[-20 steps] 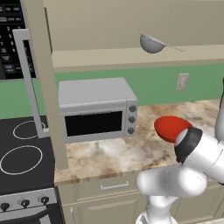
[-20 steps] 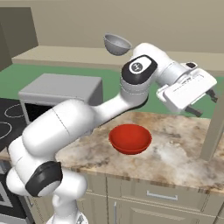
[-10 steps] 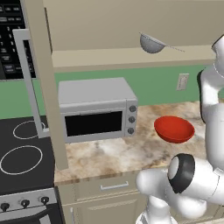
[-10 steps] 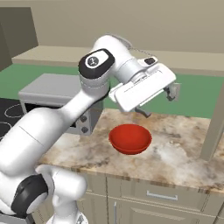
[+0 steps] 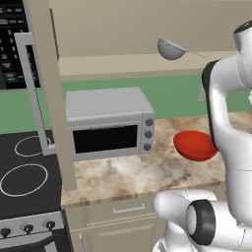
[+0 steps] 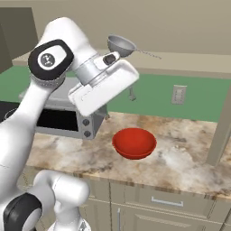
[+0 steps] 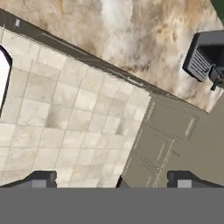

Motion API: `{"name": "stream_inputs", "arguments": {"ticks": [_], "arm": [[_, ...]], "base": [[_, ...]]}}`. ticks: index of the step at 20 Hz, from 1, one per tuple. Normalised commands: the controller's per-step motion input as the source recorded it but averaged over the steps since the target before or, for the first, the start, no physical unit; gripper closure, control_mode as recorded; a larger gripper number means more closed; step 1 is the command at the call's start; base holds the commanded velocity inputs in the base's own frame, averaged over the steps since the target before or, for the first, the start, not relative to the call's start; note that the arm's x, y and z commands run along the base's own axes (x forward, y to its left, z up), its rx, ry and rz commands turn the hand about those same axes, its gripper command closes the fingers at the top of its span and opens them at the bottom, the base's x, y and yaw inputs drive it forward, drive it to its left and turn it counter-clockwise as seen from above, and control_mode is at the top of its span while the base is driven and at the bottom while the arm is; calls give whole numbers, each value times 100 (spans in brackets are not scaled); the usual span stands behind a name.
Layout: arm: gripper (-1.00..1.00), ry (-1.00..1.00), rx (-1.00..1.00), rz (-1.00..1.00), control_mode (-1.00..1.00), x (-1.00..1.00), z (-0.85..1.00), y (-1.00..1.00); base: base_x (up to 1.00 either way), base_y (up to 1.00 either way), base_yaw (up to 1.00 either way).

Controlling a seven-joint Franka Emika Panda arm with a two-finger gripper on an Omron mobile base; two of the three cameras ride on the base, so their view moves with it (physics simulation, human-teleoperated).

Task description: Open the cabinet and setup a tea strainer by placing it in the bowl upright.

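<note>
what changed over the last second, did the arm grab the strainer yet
Not yet. The arm swung left across the right base view, its hand rising from right of the bowl to just under the strainer. The fingers are spread and hold nothing. The strainer, bowl and open cabinet door stayed put.

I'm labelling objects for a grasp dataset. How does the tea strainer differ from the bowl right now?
The tea strainer is grey and metallic with a thin handle; the bowl is glossy red with none. The tea strainer is clearly smaller than the bowl. The tea strainer sits on the open cabinet shelf; the bowl rests below on the counter. Both are round, open-topped cups.
</note>
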Motion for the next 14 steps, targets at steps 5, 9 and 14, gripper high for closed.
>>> {"name": "stream_inputs", "arguments": {"ticks": [5, 9, 14], "arm": [[-100, -82, 3, 0, -100, 4, -9, 80], [-100, -73, -1, 6, -100, 13, 0, 42], [-100, -57, -5, 9, -100, 49, 0, 36]], "base": [[0, 0, 0], [0, 0, 0], [0, 0, 0]]}}
